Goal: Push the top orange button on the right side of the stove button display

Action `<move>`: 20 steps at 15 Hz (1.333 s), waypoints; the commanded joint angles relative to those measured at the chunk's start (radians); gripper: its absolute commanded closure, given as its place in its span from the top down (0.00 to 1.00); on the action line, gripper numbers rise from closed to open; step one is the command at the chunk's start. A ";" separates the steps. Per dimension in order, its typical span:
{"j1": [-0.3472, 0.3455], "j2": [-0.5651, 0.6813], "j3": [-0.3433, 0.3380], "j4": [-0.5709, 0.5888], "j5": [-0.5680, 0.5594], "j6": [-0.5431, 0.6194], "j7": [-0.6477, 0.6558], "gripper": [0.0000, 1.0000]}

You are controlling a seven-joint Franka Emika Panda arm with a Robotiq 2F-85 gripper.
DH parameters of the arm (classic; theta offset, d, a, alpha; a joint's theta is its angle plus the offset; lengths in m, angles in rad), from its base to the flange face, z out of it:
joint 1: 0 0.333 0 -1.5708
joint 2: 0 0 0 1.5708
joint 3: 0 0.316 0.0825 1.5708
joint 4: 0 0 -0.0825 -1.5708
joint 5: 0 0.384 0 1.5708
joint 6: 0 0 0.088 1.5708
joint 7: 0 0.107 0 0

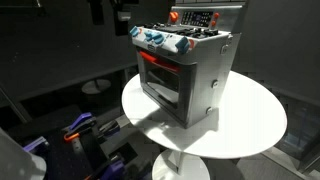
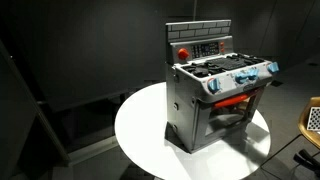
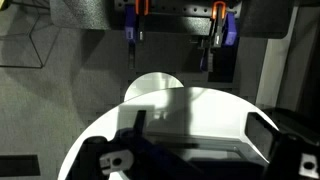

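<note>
The silver-grey toy stove stands on a round white table and shows in both exterior views. Its knob row and dark oven window face outward. The stove button display is the dark panel on the back wall, also seen in an exterior view, with a red round button at one end. My gripper is open and empty, above the table, with a dark finger at each side of the wrist view. In an exterior view only a dark arm shape shows, up beside the stove top. The gripper touches nothing.
Orange-and-blue clamps hang on a dark stand beyond the table, also seen in an exterior view. A small white disc lies on the floor. The surroundings are dark curtain and floor.
</note>
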 commanded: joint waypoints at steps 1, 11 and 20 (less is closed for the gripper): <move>-0.004 0.001 0.004 0.002 0.003 -0.002 -0.002 1.00; 0.004 0.082 0.040 0.047 0.032 0.179 0.079 1.00; 0.002 0.281 0.114 0.179 0.044 0.388 0.211 1.00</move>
